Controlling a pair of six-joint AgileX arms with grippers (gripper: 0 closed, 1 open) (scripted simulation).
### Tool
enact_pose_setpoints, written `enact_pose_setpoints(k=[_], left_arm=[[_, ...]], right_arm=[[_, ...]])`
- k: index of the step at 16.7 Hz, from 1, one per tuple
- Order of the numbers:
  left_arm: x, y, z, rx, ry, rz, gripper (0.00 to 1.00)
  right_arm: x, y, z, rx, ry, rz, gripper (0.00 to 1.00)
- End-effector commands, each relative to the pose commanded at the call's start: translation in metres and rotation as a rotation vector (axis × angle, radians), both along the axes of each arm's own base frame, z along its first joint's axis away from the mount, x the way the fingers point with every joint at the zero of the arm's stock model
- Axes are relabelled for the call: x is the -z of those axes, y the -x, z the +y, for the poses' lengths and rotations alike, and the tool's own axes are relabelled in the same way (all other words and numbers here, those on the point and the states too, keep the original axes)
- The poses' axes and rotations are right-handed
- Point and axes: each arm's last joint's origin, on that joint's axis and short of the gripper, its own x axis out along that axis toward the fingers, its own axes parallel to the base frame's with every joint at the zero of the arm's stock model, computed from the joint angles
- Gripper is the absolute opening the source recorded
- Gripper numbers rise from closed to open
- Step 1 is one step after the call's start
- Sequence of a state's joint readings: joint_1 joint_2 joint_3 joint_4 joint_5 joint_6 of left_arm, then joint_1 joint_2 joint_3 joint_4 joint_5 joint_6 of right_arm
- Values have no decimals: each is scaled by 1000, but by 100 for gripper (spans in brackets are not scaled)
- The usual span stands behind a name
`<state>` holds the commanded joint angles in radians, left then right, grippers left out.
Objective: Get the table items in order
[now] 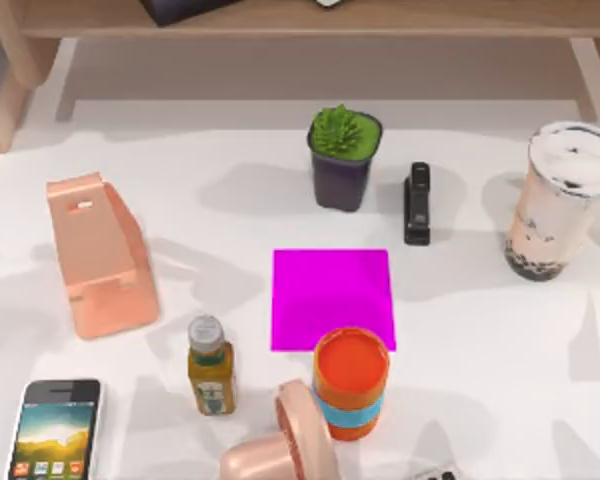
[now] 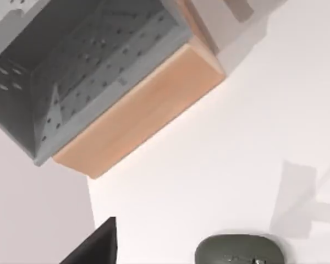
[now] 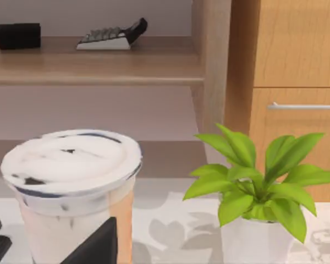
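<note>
The magenta mat (image 1: 332, 298) lies flat near the middle of the white bench (image 1: 480, 380), and everything here is placed from it. The milk-tea cup (image 1: 563, 200) stands upright well to the mat's right and a little behind it, white lid on, dark pearls settled at its base; the right wrist view meets it close up, beside a leafy plant in a white pot (image 3: 258, 203). The smartphone (image 1: 57, 428) lies face up, screen lit with app icons, far to the mat's front left at the bench edge. The orange cup (image 1: 351, 383) stands touching the mat's front edge, and the juice bottle (image 1: 210, 365) stands upright just off the mat's front-left corner. A pink stand (image 1: 100, 255) sits left of the mat, a potted succulent (image 1: 345, 155) behind it, a black stapler (image 1: 417, 203) behind its right corner. The mouse (image 2: 237, 252) rests on the bench in the left wrist view, apart from a wood-edged grey perforated box (image 2: 99, 82). A dark piece of the left end effector (image 2: 96, 247) and of the right end effector (image 3: 96, 245) shows; whether either is wide or narrow I cannot tell.
</note>
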<state>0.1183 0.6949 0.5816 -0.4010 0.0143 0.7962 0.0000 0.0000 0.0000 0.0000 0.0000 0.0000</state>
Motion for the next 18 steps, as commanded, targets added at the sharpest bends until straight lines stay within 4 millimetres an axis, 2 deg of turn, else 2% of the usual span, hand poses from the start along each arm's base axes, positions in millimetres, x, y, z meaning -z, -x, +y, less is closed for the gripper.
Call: enact_pose_setpoints(k=[4,7,10,13,18], left_arm=[[-23,-55,21,204,-298,308,100],[-23,-102,42,426,-471,528,100],[-10,-145,65,684,-589,708,100],[13,-178,88,942,-652,829,100],[48,-209,114,1254,-677,913,100]], right_arm=[[0,0,0,0,0,0,100],[0,0,0,0,0,0,100],[0,0,0,0,0,0,100],[0,0,0,0,0,0,100],[0,0,0,0,0,0,100]])
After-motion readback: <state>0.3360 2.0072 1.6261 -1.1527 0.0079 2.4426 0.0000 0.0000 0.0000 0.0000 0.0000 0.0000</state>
